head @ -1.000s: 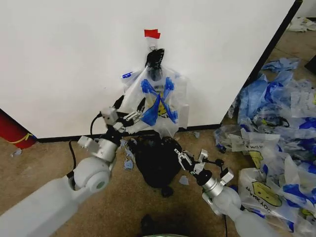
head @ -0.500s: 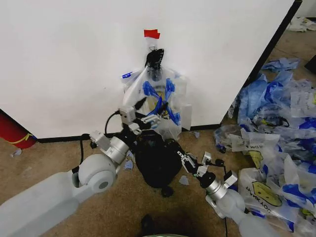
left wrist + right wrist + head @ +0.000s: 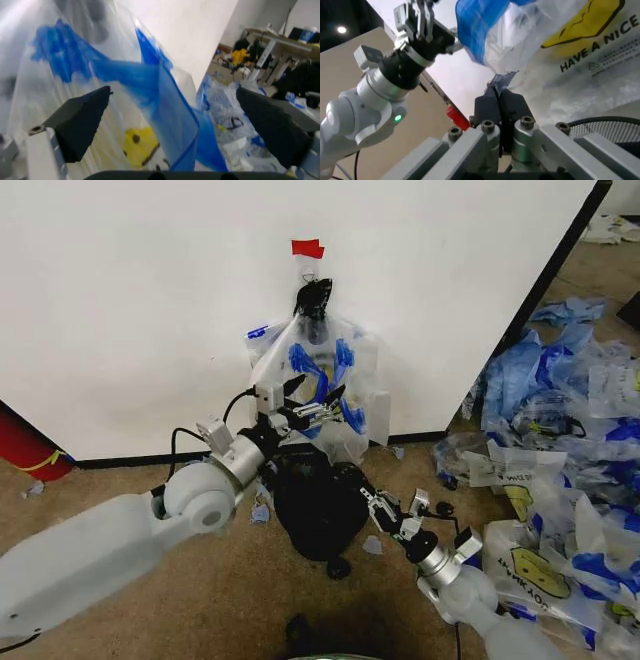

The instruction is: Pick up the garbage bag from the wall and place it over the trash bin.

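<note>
Garbage bag (image 3: 580, 41) reading "HAVE A NICE", left claw (image 3: 312, 402) spread, right claw (image 3: 498, 108) clenched.

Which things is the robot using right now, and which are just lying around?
In use:
bag hanging on the wall
bin
left claw, open at the bag
right claw, shut beside the bin

Lying around:
heap of bags
red cylinder
</note>
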{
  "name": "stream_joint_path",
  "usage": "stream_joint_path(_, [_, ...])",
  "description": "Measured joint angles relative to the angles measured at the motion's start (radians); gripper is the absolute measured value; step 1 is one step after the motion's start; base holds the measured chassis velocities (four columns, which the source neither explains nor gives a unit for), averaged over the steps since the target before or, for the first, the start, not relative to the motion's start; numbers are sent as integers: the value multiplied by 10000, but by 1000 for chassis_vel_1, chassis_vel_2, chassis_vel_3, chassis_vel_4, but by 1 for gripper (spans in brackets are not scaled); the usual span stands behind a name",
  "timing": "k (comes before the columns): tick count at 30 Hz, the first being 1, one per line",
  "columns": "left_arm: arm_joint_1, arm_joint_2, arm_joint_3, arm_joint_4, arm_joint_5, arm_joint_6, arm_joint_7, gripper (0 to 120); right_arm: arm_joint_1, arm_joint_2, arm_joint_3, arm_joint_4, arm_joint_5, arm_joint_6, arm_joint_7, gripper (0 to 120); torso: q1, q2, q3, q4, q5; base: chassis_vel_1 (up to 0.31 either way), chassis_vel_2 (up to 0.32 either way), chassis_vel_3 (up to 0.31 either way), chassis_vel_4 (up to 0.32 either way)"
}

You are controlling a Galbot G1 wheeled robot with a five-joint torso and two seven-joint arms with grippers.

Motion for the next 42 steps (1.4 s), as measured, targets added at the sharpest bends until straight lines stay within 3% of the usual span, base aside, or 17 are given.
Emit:
stream_joint_path(7, [-289, 130, 423, 97, -75, 38, 100, 81, -66, -34, 89, -6, 8, 28, 0, 0, 0, 0, -1, -1, -1, 0, 0, 0, 0])
stream_joint_path(10, [-470, 285, 504, 111, -131, 37, 122, 66, -98, -25, 99, -13, -17, 61, 0, 0, 0, 0, -1, -2, 1, 0, 0, 0, 0])
stream_joint_path(13, [-526, 394, 523, 113, -166, 38, 128, 58, -101, -20, 101, -11, -39, 67, 0, 0, 0, 0, -1, -2, 1, 0, 0, 0, 0])
stream_joint_path(27, [-328, 936, 740, -145, -83, 25, 189, 4, -136, -8, 92, 143, -127, 91, 93, 0, 0, 0, -1, -1, 0, 0, 0, 0, 0])
stream_joint_path(42, [-190, 1086, 659, -281, 29, -130, -18, 0, -162, -18, 145, 214, -148, 107, 91, 0, 0, 0, -1, -2, 0, 0, 0, 0, 0])
